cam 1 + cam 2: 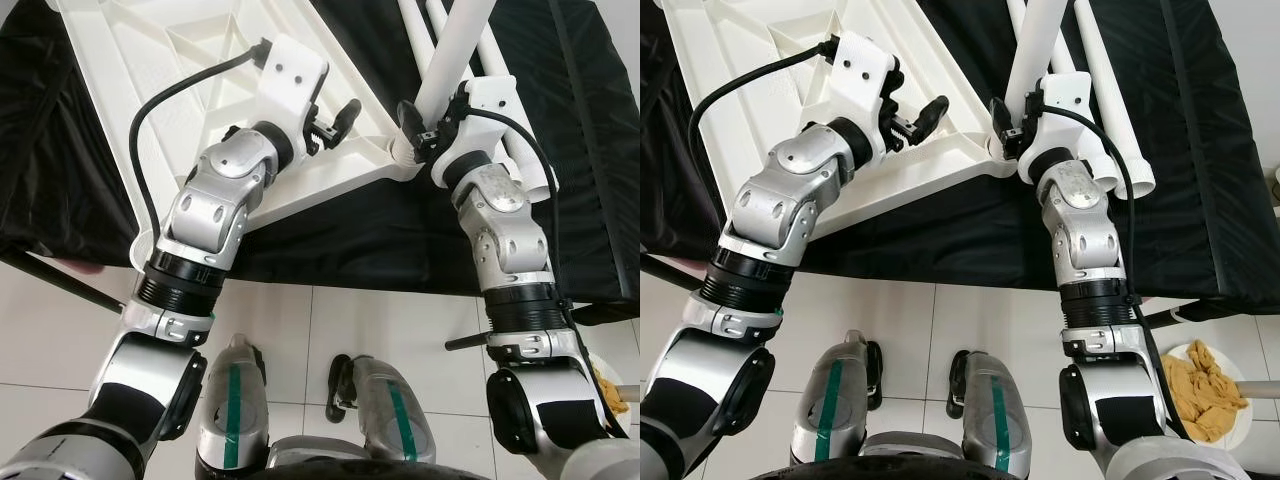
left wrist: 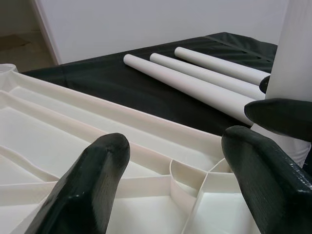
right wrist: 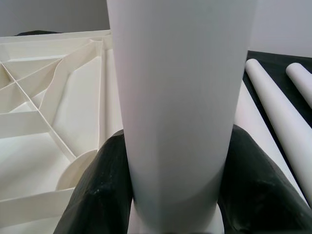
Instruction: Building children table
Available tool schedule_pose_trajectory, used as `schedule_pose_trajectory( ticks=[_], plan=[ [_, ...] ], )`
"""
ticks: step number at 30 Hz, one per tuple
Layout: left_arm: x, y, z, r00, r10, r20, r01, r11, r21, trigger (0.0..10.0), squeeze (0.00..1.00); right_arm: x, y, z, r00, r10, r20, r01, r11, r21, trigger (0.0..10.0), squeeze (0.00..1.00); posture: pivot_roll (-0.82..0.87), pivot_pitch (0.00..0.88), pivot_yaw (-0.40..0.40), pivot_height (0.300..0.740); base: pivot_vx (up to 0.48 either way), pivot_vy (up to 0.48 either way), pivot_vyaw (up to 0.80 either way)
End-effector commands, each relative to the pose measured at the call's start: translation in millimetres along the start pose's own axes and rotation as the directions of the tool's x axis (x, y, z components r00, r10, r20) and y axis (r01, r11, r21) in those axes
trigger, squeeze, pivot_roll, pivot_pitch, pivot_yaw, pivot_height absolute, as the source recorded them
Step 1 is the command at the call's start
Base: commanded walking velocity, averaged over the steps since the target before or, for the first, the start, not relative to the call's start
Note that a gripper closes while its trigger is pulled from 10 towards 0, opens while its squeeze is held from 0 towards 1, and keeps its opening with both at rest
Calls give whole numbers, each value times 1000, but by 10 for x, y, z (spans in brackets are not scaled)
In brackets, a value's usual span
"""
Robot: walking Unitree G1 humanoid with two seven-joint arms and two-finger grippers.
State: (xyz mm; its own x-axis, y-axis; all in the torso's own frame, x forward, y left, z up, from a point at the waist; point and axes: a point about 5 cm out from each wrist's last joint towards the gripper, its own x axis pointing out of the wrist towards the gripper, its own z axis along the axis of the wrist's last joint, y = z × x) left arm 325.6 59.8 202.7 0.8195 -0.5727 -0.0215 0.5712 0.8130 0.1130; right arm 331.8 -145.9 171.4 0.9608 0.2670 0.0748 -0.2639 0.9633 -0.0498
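- Black-draped table point(image 1: 400, 250); white ribbed plastic tabletop point(image 1: 180, 60) lies underside-up near its front edge.
- Right gripper point(image 3: 175, 195): jaws clamped round white tubular leg point(image 1: 1040, 50) standing at tabletop's corner.
- Left gripper point(image 2: 180, 180): jaws wide, over ribs.
- Three spare white tubes point(image 2: 204, 78) lie beyond.

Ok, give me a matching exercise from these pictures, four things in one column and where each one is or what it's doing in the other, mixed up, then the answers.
Column one:
1. right gripper
2. left gripper
3. upright white leg
4. three loose white legs

Column two:
A. lying side by side on the black cloth
B. open, over the ribbed underside of the white tabletop
C. standing at the tabletop's corner
D. shut around the base of a leg

Pairs: 1-D, 2-B, 3-C, 4-A
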Motion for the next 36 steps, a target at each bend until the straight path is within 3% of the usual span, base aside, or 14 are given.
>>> schedule_pose_trajectory(
  ticks=[1, 18, 24, 27, 36],
  plan=[
    [-2, 1, 41, 1000, 2, 18, -2, 1000, 15, 10000, 0, -19, 11, -134, 998, -5, -58, 5, 1000, -1, 10000, 0, 82, 51, -46, 740, 0, 0, 0],
    [-26, 58, 111, 999, 23, 40, -24, 999, 24, 10000, 0, -107, 144, -459, 995, 51, -84, -53, 998, -18, 10000, 0, 87, 54, -44, 740, 0, 0, 0],
    [-31, 65, 114, 999, 25, 41, -26, 999, 23, 10000, 0, -124, 147, -479, 996, 52, -74, -54, 998, -26, 10000, 0, 85, 57, -43, 740, 0, 0, 0],
    [-35, 68, 121, 999, 24, 42, -25, 999, 23, 10000, 0, -161, 214, -488, 992, 111, -57, -116, 990, -78, 10000, 0, 82, 60, -40, 740, 0, 0, 0],
    [-45, 65, 135, 999, 25, 45, -26, 999, 21, 10000, 0, -184, 295, -498, 985, 164, -53, -169, 979, -113, 10000, 0, 83, 67, -41, 740, 0, 0, 0]
  ],
)
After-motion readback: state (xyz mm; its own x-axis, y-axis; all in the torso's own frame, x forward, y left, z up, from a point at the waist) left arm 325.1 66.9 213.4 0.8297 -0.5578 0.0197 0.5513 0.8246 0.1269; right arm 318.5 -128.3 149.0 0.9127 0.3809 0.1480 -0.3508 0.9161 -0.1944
